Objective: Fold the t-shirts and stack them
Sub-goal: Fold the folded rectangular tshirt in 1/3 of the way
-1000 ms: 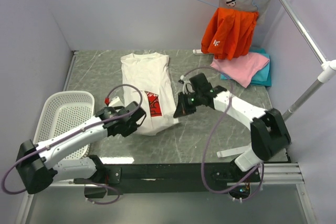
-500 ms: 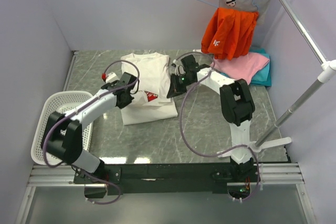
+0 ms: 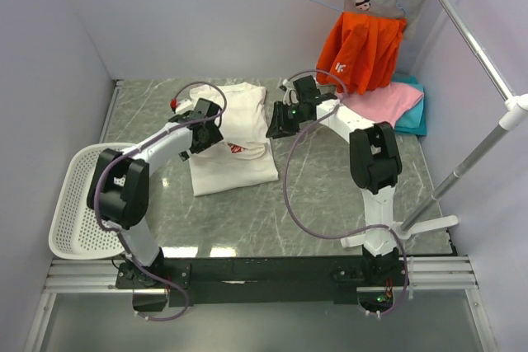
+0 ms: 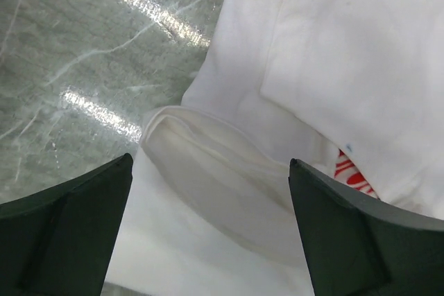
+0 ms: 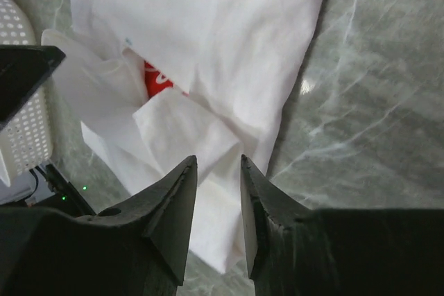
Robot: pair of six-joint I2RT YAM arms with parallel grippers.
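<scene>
The white t-shirt (image 3: 235,169) lies in the middle of the table with its lower half folded up over the chest; a bit of the red print (image 3: 236,148) shows at the fold. My left gripper (image 3: 206,129) hovers over the shirt's left side, jaws wide open above the doubled cloth (image 4: 229,192), holding nothing. My right gripper (image 3: 277,126) is at the shirt's right edge, jaws a little apart over a loose white flap (image 5: 184,129), not pinching it. The pink t-shirt (image 3: 381,105) lies on the teal one (image 3: 415,117) at the back right.
A white mesh basket (image 3: 62,241) stands at the left table edge. An orange garment (image 3: 361,51) hangs on a hanger at the back right. A slanted metal pole (image 3: 483,150) with its foot stands along the right side.
Both grippers carried the shirt's near hem away from the bases and up over the chest, then opened and let the cloth go. The shirt now lies shorter, folded.
</scene>
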